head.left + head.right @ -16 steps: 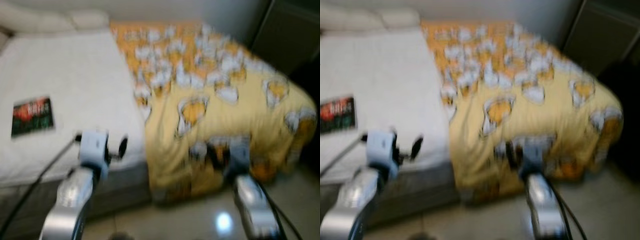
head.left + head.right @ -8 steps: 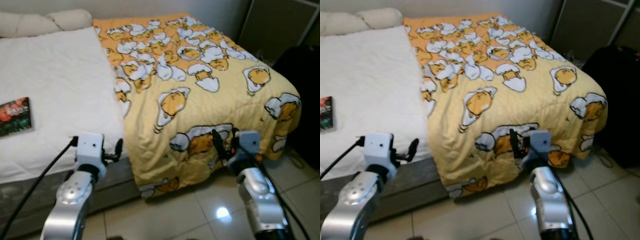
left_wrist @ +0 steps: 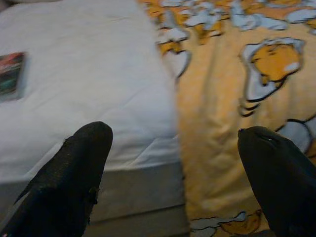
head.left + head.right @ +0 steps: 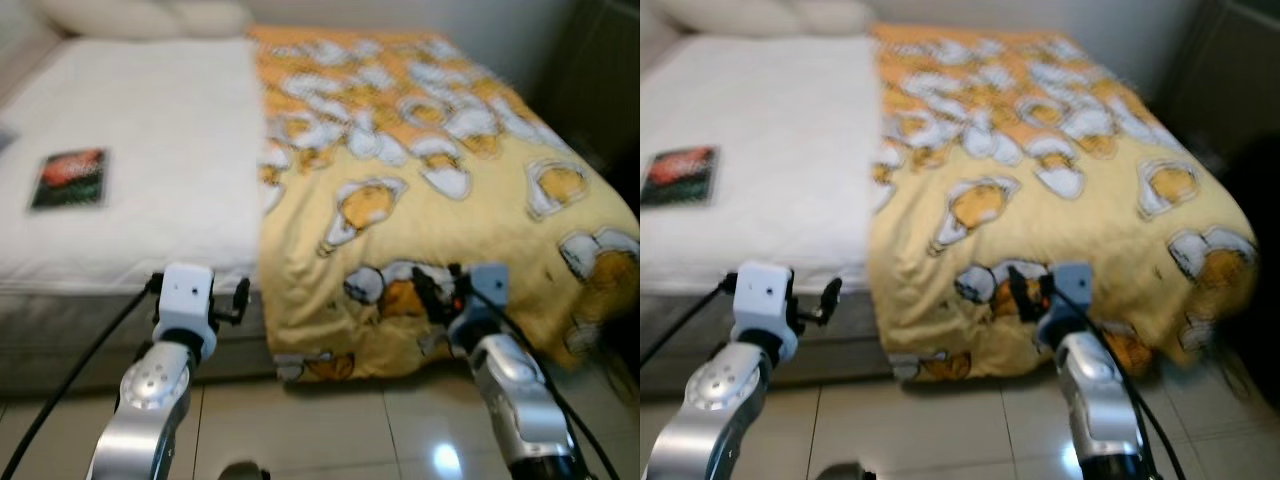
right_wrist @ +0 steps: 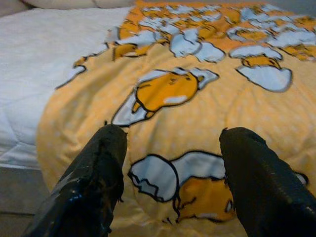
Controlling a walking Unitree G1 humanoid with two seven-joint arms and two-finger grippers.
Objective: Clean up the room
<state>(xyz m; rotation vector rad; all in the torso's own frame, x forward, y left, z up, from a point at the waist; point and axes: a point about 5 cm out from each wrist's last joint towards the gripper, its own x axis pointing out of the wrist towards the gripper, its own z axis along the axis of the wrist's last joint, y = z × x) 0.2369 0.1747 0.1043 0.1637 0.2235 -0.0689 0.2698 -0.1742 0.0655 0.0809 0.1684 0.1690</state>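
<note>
Half of the bed is covered by a yellow duvet printed with egg characters, which lies spread over the right side and hangs off the near edge toward the tiled floor, while the left side shows bare white mattress cover with a small book lying flat on it, well apart from the duvet. Pillows sit at the far end. The right hand hovers just before the duvet's drooping near edge, its two black fingers apart and empty; the left hand is held near the mattress's near edge, just left of the duvet's edge, fingers likewise spread with nothing between them. The step appears to be approaching the bed to straighten the cover. Doing it well likely means stopping square to the near edge, letting the blurred head views settle, then pinching the duvet's hem at two well-separated points, one hand each, rather than a mid-panel fold, so the cloth draws evenly leftward across the white half. The book would best be lifted clear first, lest it be buried beneath the cover
</note>
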